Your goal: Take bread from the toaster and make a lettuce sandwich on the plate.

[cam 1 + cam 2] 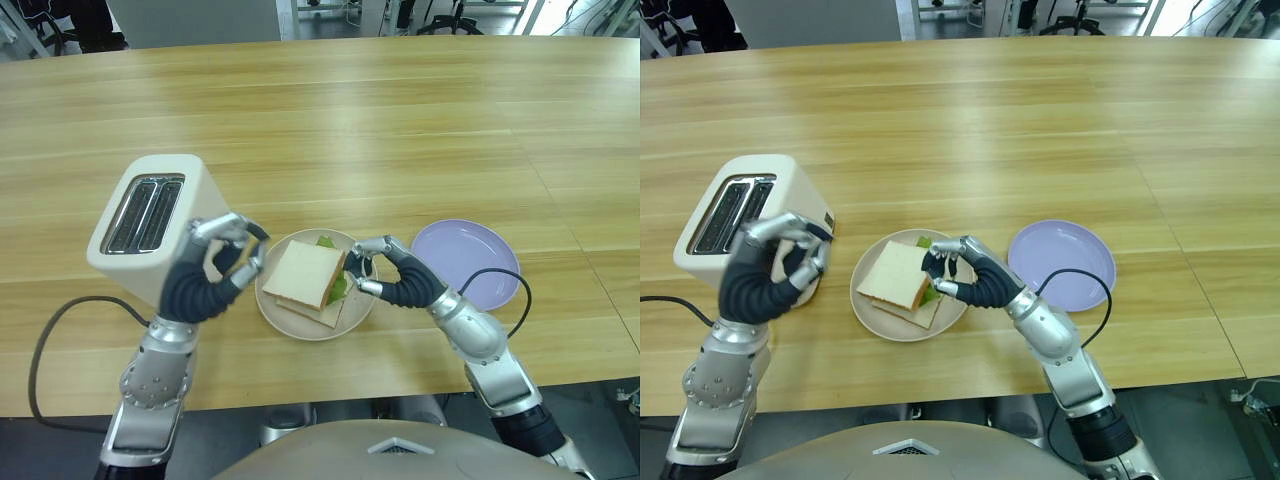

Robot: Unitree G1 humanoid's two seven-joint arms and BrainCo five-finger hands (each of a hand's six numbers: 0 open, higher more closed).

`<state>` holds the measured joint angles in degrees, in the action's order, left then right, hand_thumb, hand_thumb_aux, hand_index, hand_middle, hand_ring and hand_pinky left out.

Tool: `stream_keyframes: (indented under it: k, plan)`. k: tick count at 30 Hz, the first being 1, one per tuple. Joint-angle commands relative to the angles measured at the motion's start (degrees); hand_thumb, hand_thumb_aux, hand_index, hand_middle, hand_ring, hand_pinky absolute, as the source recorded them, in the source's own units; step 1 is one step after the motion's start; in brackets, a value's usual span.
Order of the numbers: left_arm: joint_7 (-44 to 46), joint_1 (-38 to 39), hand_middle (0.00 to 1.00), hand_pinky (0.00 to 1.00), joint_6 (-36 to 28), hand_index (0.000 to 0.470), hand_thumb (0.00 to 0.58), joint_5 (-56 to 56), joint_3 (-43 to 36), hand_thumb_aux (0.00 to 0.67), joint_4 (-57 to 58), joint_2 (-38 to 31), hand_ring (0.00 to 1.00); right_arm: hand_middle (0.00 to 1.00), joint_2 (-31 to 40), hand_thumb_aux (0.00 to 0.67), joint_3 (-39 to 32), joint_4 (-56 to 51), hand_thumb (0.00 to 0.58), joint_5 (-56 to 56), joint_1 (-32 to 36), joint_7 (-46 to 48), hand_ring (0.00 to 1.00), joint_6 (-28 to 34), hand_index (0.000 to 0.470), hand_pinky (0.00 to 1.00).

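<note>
Wooden counter (350, 130) before you carries one cream toaster (150, 225), one beige plate (275, 312) and one purple plate (465, 260). Taking the beige plate as the centre of the dial, the toaster stands at 9 o'clock, close to its rim, and the purple plate lies at 3 o'clock, a little apart from it. You can count two slots (145, 213) in the toaster's top. One black cable (45, 340) loops from your left arm at about 8 o'clock.

On the beige plate you have two slices of bread stacked as a sandwich: the top slice (305, 270) lies slightly askew over the bottom slice (312, 316), with lettuce (338, 290) showing between them at 3 o'clock and again at 12 o'clock.

Your left hand (225, 258) sits between the toaster and the beige plate, just beside the toaster's side, its fingers curled in with nothing held. Your right hand (390, 275) comes in from 4 o'clock, forearm low over the counter, its fingers closing onto the right edge of the top slice.
</note>
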<state>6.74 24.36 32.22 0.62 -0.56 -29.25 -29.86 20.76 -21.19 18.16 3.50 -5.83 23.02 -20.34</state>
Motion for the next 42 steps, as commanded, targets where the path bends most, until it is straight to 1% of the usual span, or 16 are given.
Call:
stream_keyframes:
  k: [1, 4, 6, 8, 10, 16, 20, 23, 26, 28, 32, 33, 39, 42]
  plan:
    - [9.66, 4.22, 1.00, 1.00, 1.03, 0.460, 0.580, 2.87, -3.68, 0.670, 3.63, -5.83, 1.00, 1.00, 7.57, 0.670, -4.29, -0.84, 0.580, 0.19, -2.08, 10.14, 1.00, 0.19, 0.460, 1.00]
    - [14.28, 6.36, 1.00, 1.00, -1.23, 0.460, 0.580, 8.09, -6.15, 0.670, 7.87, -9.35, 1.00, 1.00, 12.55, 0.670, -7.98, -5.20, 0.580, 7.68, -2.83, 13.26, 1.00, -1.57, 0.460, 1.00]
    - [16.95, 6.28, 1.00, 1.00, -4.62, 0.460, 0.580, 12.94, -8.95, 0.670, 10.67, -10.53, 1.00, 1.00, 14.02, 0.670, -10.33, -8.17, 0.580, 14.73, -2.54, 12.68, 1.00, -2.42, 0.460, 1.00]
    - [19.06, 5.55, 1.00, 1.00, -7.84, 0.460, 0.580, 17.76, -12.27, 0.670, 13.61, -10.55, 1.00, 1.00, 14.31, 0.670, -12.23, -11.45, 0.580, 22.85, -1.54, 10.03, 1.00, -3.32, 0.460, 1.00]
    - [19.31, 4.21, 1.00, 1.00, -10.03, 0.460, 0.580, 22.99, -14.41, 0.670, 15.96, -10.05, 1.00, 1.00, 13.63, 0.670, -13.24, -13.54, 0.580, 27.42, -0.65, 8.12, 1.00, -3.55, 0.460, 1.00]
    - [17.73, -3.10, 1.00, 1.00, -14.49, 0.460, 0.580, 34.67, -17.81, 0.670, 21.09, -8.92, 1.00, 1.00, 10.90, 0.670, -15.63, -18.74, 0.580, 39.20, 2.65, 1.84, 1.00, -3.21, 0.460, 1.00]
    - [16.61, -8.61, 1.00, 1.00, -15.60, 0.460, 0.580, 39.61, -20.27, 0.670, 25.96, -8.24, 1.00, 1.00, 8.87, 0.670, -16.39, -21.60, 0.580, 43.90, 5.56, -2.05, 1.00, -2.33, 0.460, 1.00]
    - [14.51, -14.68, 1.00, 1.00, -15.77, 0.460, 0.580, 42.77, -21.70, 0.670, 31.06, -7.35, 1.00, 1.00, 6.48, 0.670, -16.88, -25.13, 0.580, 46.50, 8.94, -4.99, 1.00, -1.37, 0.460, 1.00]
    - [11.46, -22.51, 1.00, 1.00, -15.35, 0.460, 0.580, 44.71, -22.73, 0.670, 37.19, -5.80, 1.00, 1.00, 3.17, 0.670, -17.53, -31.85, 0.580, 48.71, 14.19, -8.95, 1.00, -0.19, 0.460, 1.00]
    - [9.28, -28.51, 1.00, 1.00, -15.05, 0.460, 0.580, 46.21, -23.86, 0.670, 42.66, -4.48, 1.00, 1.00, 0.58, 0.670, -17.98, -38.43, 0.580, 49.74, 18.82, -12.05, 1.00, 0.71, 0.460, 1.00]
    - [3.12, -40.16, 1.00, 1.00, -14.29, 0.460, 0.580, 48.97, -26.17, 0.670, 55.28, -1.32, 1.00, 1.00, -4.56, 0.670, -18.47, -53.83, 0.580, 50.54, 29.34, -19.00, 1.00, 1.67, 0.460, 1.00]
    - [1.51, -43.52, 1.00, 1.00, -14.53, 0.460, 0.580, 49.54, -26.64, 0.670, 59.30, -0.28, 1.00, 1.00, -6.28, 0.670, -18.19, -59.11, 0.580, 50.34, 32.94, -21.31, 1.00, 2.06, 0.460, 1.00]
    - [-7.39, -56.11, 1.00, 1.00, -14.41, 0.460, 0.580, 51.87, -29.78, 0.670, 76.69, 2.81, 1.00, 1.00, -11.89, 0.670, -18.61, -79.14, 0.580, 50.09, 46.61, -31.46, 1.00, 2.49, 0.460, 1.00]
    - [-11.56, -59.85, 1.00, 1.00, -14.37, 0.460, 0.580, 52.46, -30.84, 0.670, 81.40, 3.18, 1.00, 1.00, -12.88, 0.670, -18.93, -84.27, 0.580, 49.84, 50.70, -35.17, 1.00, 2.24, 0.460, 1.00]
